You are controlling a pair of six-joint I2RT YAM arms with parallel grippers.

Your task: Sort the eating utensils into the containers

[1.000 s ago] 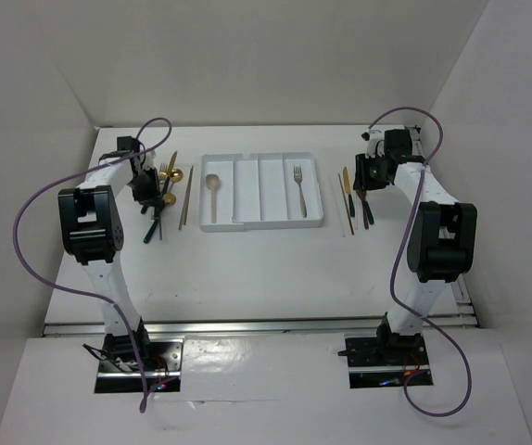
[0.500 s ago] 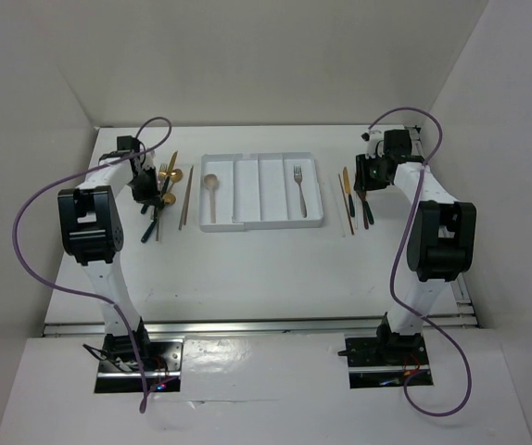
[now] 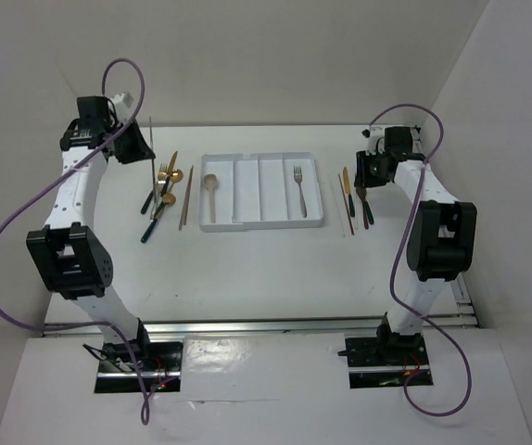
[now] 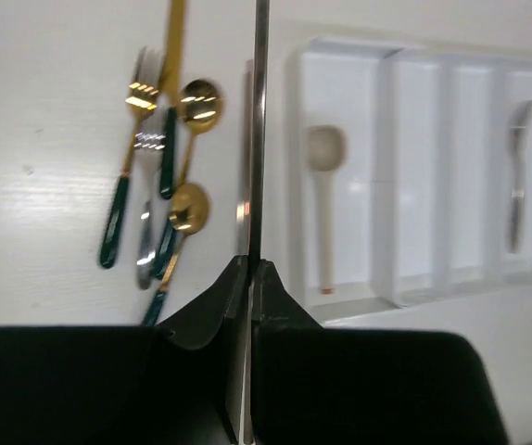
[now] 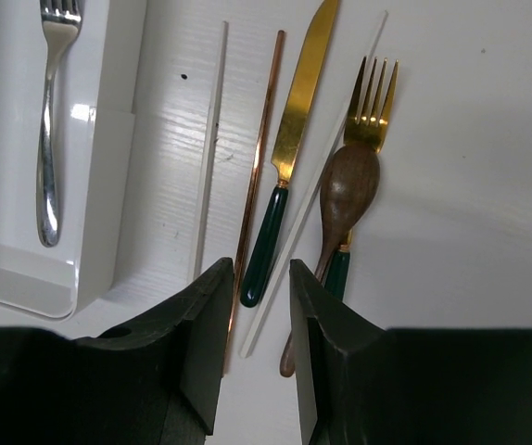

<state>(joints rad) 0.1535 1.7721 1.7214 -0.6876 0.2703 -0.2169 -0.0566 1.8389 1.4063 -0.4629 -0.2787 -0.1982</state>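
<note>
Over the surface [image 3: 247, 269] left of the tray [image 3: 261, 156], seen from above, the left claw [image 3: 144, 148] hangs raised with a thin chopstick [image 3: 150, 130] standing up from it. Nearer the tray lie a cluster of gold-headed cutlery [image 3: 161, 193] and a brown chopstick [image 3: 185, 197], the latter just beside the tray's left wall. The tray's leftmost compartment holds a pale spoon [image 3: 212, 190], its rightmost a silver fork [image 3: 298, 190]. The right claw [image 3: 362, 190] sits low over more utensils right of the tray.

From the left wrist, the claw's fingers are pinched together on the thin chopstick, which runs straight up the picture, just left of the tray.

From the right wrist, the claw's fingers stand apart with nothing between them. Beneath them, right of the tray, lie a white chopstick [image 5: 210, 148], a copper chopstick [image 5: 257, 158], a green-handled gold knife [image 5: 289, 120], and a gold fork [image 5: 374, 97] with a brown wooden spoon [image 5: 349, 185] lying over it.
</note>
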